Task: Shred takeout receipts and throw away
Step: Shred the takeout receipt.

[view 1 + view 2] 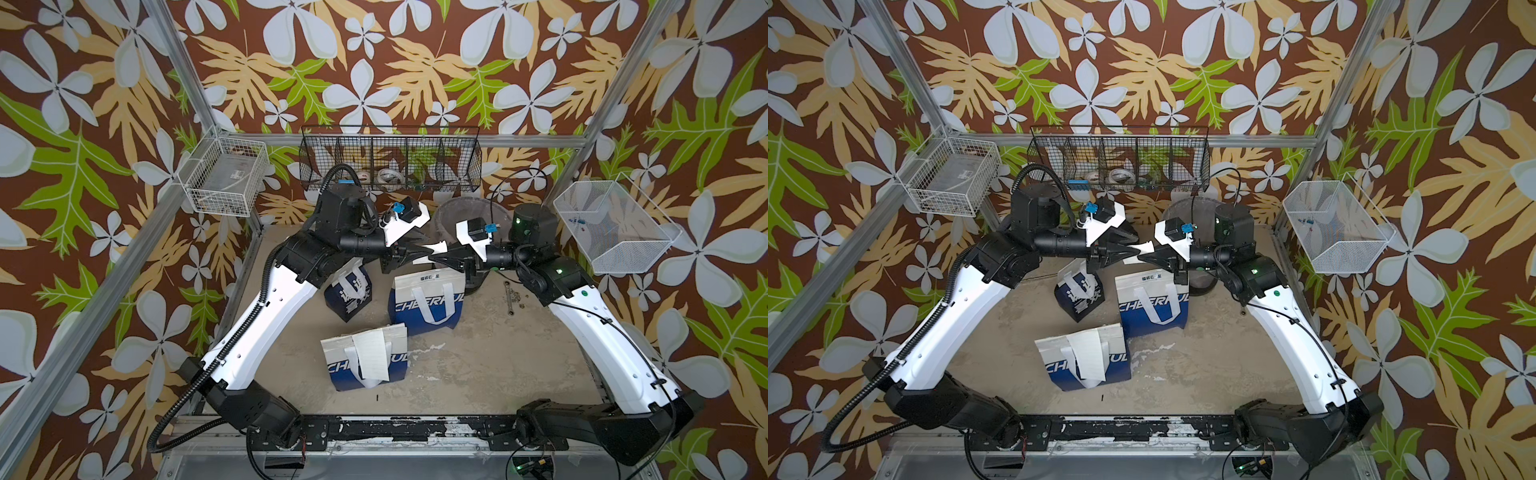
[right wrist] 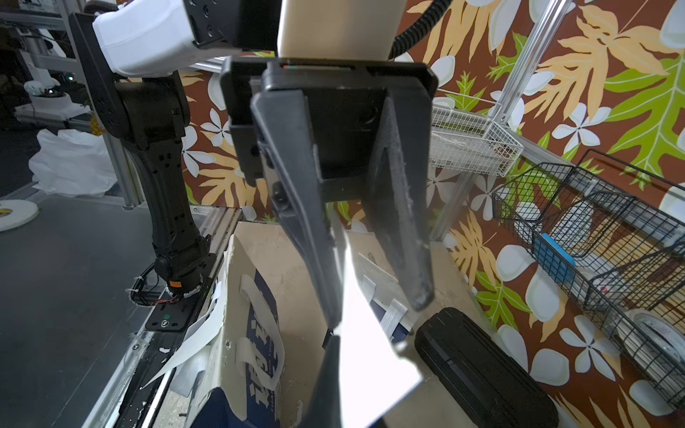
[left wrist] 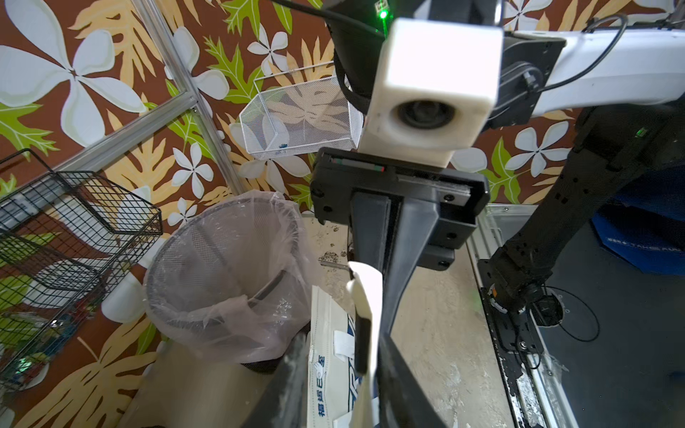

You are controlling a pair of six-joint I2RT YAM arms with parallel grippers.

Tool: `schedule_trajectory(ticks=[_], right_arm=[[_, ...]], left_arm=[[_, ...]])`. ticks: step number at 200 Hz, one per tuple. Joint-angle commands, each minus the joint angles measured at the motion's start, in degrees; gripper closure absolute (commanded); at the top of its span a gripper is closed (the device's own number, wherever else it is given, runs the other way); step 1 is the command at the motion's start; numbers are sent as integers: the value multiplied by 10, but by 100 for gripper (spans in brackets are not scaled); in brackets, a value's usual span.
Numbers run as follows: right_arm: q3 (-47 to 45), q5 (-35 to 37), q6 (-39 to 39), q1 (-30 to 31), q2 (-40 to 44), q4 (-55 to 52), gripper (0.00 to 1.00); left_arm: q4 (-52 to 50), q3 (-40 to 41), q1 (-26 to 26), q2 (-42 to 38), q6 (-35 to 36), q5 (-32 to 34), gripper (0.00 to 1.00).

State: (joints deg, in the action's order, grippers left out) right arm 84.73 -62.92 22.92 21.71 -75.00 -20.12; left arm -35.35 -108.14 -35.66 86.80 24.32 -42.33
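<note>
Both grippers meet tip to tip above the blue-and-white bags. A small white piece of takeout receipt [image 1: 437, 248] [image 1: 1144, 248] spans the two. My right gripper [image 1: 435, 257] [image 2: 335, 344] is shut on this piece [image 2: 370, 367]. My left gripper [image 1: 426, 246] [image 3: 343, 344] has its jaws parted, and the paper [image 3: 367, 292] lies against one finger [image 2: 315, 237]. Another takeout receipt [image 1: 372, 359] [image 1: 1087, 353] lies flat on the front bag [image 1: 395, 370]. In both top views it is well clear of both grippers.
A mesh bin with a clear liner [image 1: 469, 214] [image 3: 230, 266] stands at the back, behind the grippers. Two more bags [image 1: 428, 309] [image 1: 347, 293] sit under the grippers. A black ribbed object [image 2: 482, 370] lies beside them. Wire baskets [image 1: 390, 160] [image 1: 226, 176] [image 1: 615, 226] hang on the frame.
</note>
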Motion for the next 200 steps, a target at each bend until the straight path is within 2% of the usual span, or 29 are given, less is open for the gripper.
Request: schedule_trajectory(ticks=[1, 15, 30, 57, 68, 90, 105, 124, 161, 200], right_arm=[[6, -6, 8, 3, -2, 1, 100], [6, 2, 7, 9, -3, 6, 100], [8, 12, 10, 14, -6, 4, 100], [9, 25, 10, 13, -9, 4, 100], [11, 33, 9, 15, -10, 5, 100], [11, 52, 8, 21, -7, 8, 100], [2, 85, 8, 27, 1, 14, 100], [-21, 161, 11, 49, 20, 40, 100], [-62, 313, 53, 110, 57, 98, 100], [-114, 399, 107, 162, 111, 175, 100]], left_arm=[[-1, -6, 0, 4, -14, -36, 72], [-3, -8, -2, 9, -14, -36, 76], [-5, -14, -5, 16, -16, -37, 86], [-7, -17, -8, 20, -19, -44, 93], [-7, -18, -9, 21, -19, -46, 100], [-5, -21, -9, 21, -18, -17, 100], [18, -16, -8, 17, -26, 31, 100], [54, 0, -19, 8, -44, 140, 100], [19, -25, -72, 40, -30, 320, 100], [-12, -55, -78, 70, -42, 423, 100]])
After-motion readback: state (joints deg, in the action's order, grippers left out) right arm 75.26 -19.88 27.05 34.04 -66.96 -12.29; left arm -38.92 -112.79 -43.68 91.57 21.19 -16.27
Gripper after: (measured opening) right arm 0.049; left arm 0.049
